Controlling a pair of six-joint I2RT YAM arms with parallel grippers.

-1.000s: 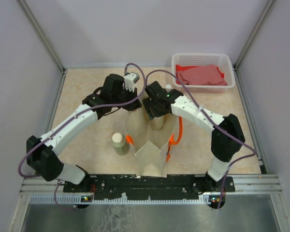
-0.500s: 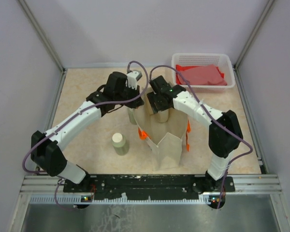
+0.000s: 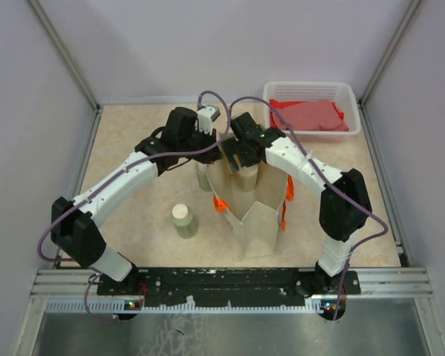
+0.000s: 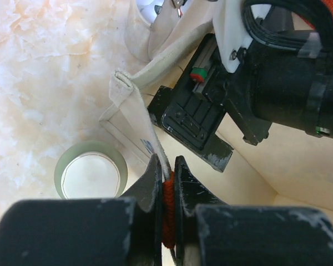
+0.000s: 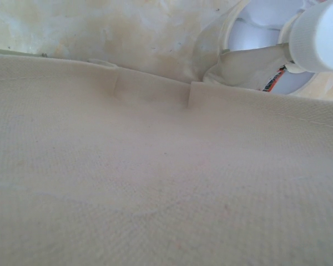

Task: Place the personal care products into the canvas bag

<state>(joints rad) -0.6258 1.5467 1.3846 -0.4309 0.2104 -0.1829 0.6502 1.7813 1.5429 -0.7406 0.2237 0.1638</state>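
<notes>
The beige canvas bag [image 3: 258, 221] with orange handles [image 3: 221, 205] stands mid-table, its mouth open. My left gripper [image 3: 216, 152] is shut on the bag's rim and orange strap [image 4: 167, 191], holding that side up. My right gripper [image 3: 236, 160] reaches into the bag's mouth; its black body [image 4: 202, 119] shows in the left wrist view, while canvas [image 5: 166, 177] fills its own view and hides its fingers. One sage-green bottle [image 3: 184, 220] stands left of the bag. Another [image 3: 203, 176] [image 4: 90, 178] stands against the bag, below my left gripper. A clear bottle with a white cap [image 5: 321, 34] lies beyond the bag.
A white lattice basket [image 3: 309, 90] holding red cloth [image 3: 311, 115] stands at the back right corner. Metal frame posts and grey walls bound the table on the left, right and back.
The bag has shifted right and away from the near edge and stands more upright. Both grippers have moved slightly toward the back and closer together at its mouth. The standing bottle has not moved.
</notes>
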